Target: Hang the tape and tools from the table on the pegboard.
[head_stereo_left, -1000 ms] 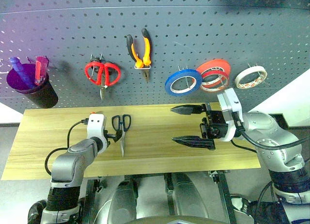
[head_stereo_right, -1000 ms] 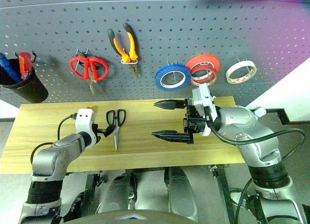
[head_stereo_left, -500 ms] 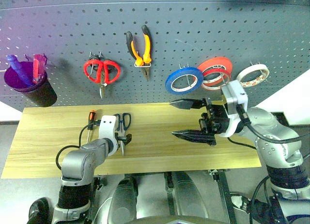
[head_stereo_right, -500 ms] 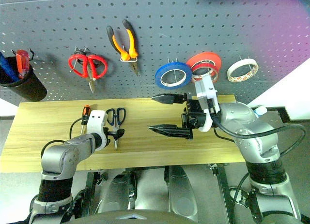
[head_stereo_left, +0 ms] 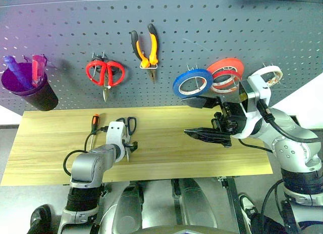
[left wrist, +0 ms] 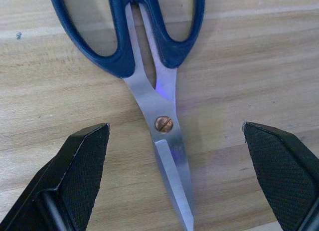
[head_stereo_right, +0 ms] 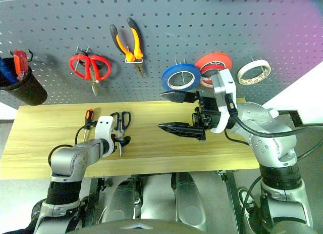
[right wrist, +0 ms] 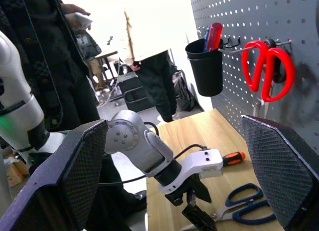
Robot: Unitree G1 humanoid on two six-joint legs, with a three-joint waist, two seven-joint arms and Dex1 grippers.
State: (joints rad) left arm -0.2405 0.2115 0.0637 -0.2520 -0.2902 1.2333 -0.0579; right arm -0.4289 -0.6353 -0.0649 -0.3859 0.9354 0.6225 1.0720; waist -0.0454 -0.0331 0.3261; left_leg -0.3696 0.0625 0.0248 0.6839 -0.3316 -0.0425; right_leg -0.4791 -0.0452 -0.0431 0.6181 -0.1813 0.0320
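Pegboard (head_stereo_left: 212, 37) is carrying the pliers (head_stereo_left: 146, 52) on a hook near its middle, red scissors (head_stereo_left: 105, 75) beside them, a black cup (head_stereo_left: 30, 95) at its left end, and toward its right end a blue roll (head_stereo_left: 192, 83), red rolls (head_stereo_left: 224, 75) and the cream tape (head_stereo_left: 267, 75). Table (head_stereo_left: 166, 158) is lying below it, with the scissors (left wrist: 149, 56) resting flat near its back edge, left of centre, handles toward the board. Screwdriver (head_stereo_left: 94, 124) is lying just left of them. Right arm is reaching across above the table's right half, its gripper (head_stereo_left: 204, 118) pointing leftward, fingers spread wide and holding nothing. Left arm is bending low over the table, its gripper (left wrist: 177, 181) angling down at the scissors, fingers (left wrist: 79, 176) standing wide apart on either side of the blades, not touching them. People are standing off beyond the table's left end in the right wrist view.
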